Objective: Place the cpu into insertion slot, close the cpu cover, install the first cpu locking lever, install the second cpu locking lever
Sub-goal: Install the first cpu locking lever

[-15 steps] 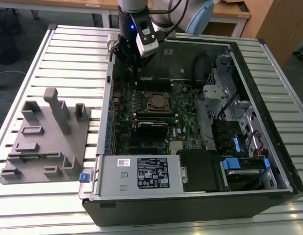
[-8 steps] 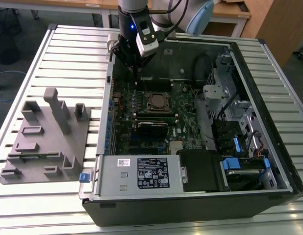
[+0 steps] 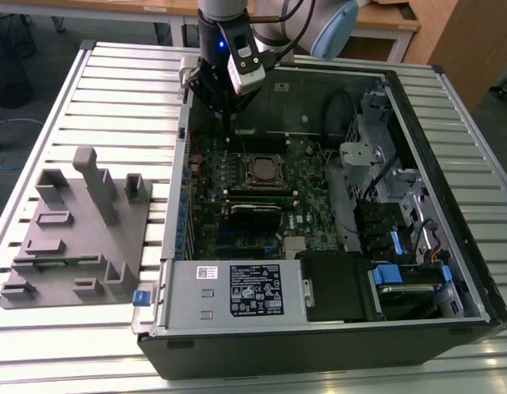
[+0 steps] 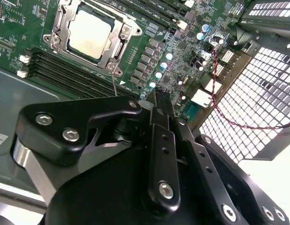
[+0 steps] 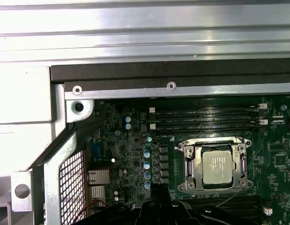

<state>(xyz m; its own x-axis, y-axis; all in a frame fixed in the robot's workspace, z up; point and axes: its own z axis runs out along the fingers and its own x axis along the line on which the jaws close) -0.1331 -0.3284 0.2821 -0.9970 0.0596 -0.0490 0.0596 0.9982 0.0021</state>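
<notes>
Closest to my lens in the second wrist view is the black gripper (image 4: 156, 97). As far as I can make out, its fingers are pressed together with nothing between them. It hangs above the green board (image 4: 182, 42), near the slot (image 5: 181, 186) but not touching it. The cpu (image 5: 218, 167) sits flat in that slot with its silver-grey top facing up. The cover (image 5: 189, 164) lies down around it, so the chip shows through the window. In both wrist views I see a thin lever (image 4: 115, 85) running out from one corner of the socket frame towards the gripper. I cannot tell whether the tips touch it. In the exterior view the arm reaches into the open case (image 3: 417, 156) at its far edge, with the gripper (image 3: 230, 119) just beyond the cpu (image 3: 262, 170). A grey fixture (image 3: 81, 226) lies on the slatted table (image 3: 122, 74), on the exterior view's left.
</notes>
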